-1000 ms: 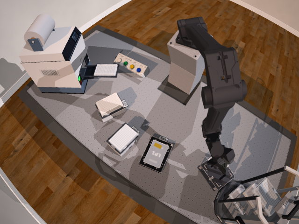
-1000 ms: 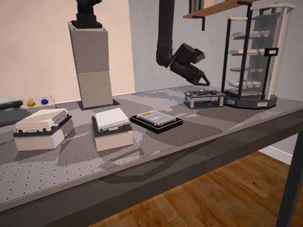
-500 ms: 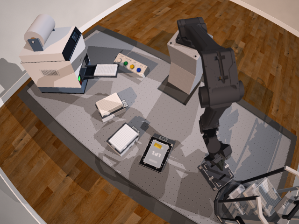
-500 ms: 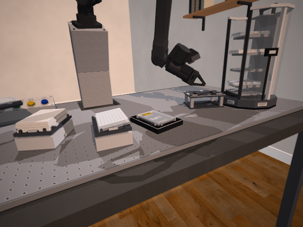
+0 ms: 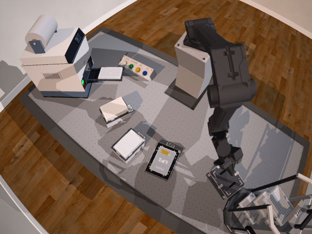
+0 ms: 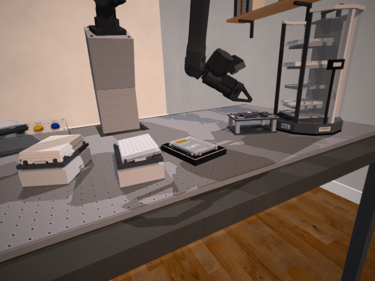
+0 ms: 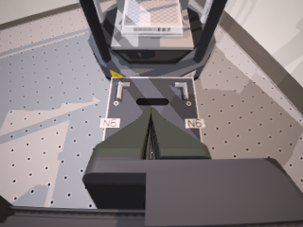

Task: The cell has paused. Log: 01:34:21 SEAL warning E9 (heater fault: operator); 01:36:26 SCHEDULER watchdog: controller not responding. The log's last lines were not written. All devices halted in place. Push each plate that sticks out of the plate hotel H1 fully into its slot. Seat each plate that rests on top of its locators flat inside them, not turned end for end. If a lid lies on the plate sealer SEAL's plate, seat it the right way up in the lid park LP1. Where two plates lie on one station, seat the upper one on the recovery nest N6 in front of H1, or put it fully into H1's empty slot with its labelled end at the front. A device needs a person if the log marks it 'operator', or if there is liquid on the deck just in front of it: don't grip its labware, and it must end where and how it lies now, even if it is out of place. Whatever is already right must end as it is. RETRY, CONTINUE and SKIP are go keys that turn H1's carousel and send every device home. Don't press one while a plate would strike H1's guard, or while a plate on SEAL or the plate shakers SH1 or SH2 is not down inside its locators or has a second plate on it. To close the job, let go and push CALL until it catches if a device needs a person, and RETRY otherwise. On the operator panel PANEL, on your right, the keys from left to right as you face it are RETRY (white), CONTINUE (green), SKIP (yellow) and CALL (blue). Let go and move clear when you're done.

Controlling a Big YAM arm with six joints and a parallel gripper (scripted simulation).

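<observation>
Deck (image 5: 75,121) layout referenced to plate hotel H1 (image 6: 302,66): sealer SEAL (image 5: 55,63) is at the far end from H1, its plate (image 5: 110,72) out on the tray, no lid on it that I can see; it's flagged operator, so that plate presumably stays as it lies. PANEL (image 5: 136,67) is beside SEAL, also far from H1. Shaker (image 5: 116,110) farther from H1 carries a plate that looks tilted or stacked, can't tell which from here; shaker (image 5: 128,145) nearer H1 carries a plate that looks flat. Lid park LP1 (image 5: 164,159) is between that shaker and H1, lid (image 6: 193,145) already seated in it. Recovery nest N6 (image 7: 153,101) is directly in front of H1, nothing on it. In H1 a plate (image 7: 151,19) shows in a low slot, labelled end facing N6; whether it's fully home I can't tell. Gripper (image 6: 246,97) hangs above N6, pointed at H1, fingers pressed together with nothing between them, which suits pushing, not gripping. CALL (image 5: 144,72) closes the job, I judge.
</observation>
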